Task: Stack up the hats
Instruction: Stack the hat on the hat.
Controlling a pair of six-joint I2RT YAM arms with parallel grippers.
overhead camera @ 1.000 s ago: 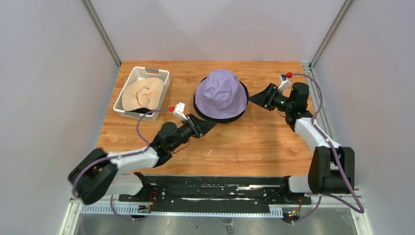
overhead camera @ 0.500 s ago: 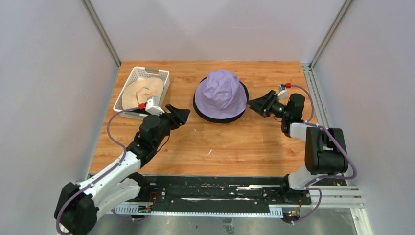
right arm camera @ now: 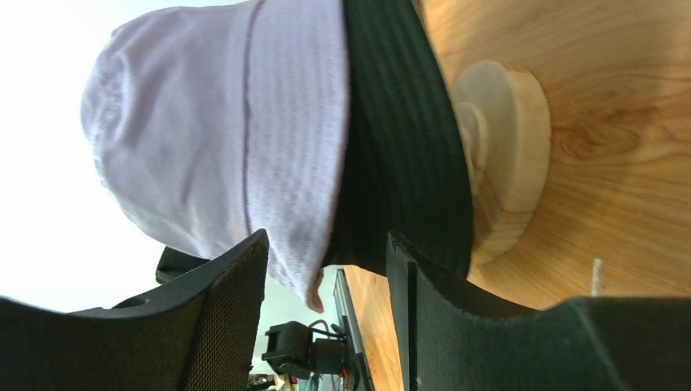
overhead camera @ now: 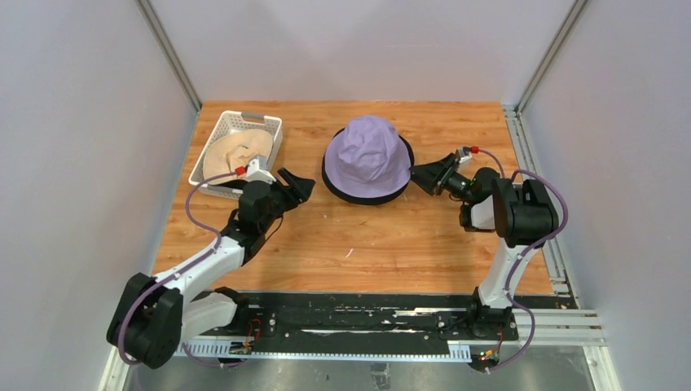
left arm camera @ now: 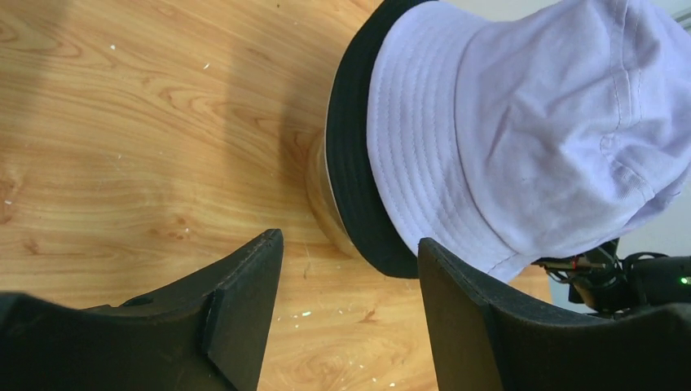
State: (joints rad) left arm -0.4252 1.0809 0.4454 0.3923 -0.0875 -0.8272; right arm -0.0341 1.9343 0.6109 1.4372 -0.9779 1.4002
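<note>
A lavender hat (overhead camera: pixel 368 153) sits on top of a black hat (overhead camera: pixel 367 195) whose brim shows under it, both on a wooden stand at the table's middle back. The stack also shows in the left wrist view (left arm camera: pixel 521 130) and in the right wrist view (right arm camera: pixel 228 130). A beige hat (overhead camera: pixel 238 152) lies in the white basket (overhead camera: pixel 238 121). My left gripper (overhead camera: pixel 300 186) is open and empty, left of the stack. My right gripper (overhead camera: pixel 422 176) is open and empty, just right of the stack's brim. The other hats are hidden.
The wooden stand's base (right arm camera: pixel 505 155) rests on the table under the hats, also seen in the left wrist view (left arm camera: pixel 326 199). The basket stands at the back left corner. Grey walls and metal rails bound the table.
My left gripper has let go of the stack's brim, drawn back to the left and opened. My right gripper has moved down and slightly nearer the brim as its arm folded.
</note>
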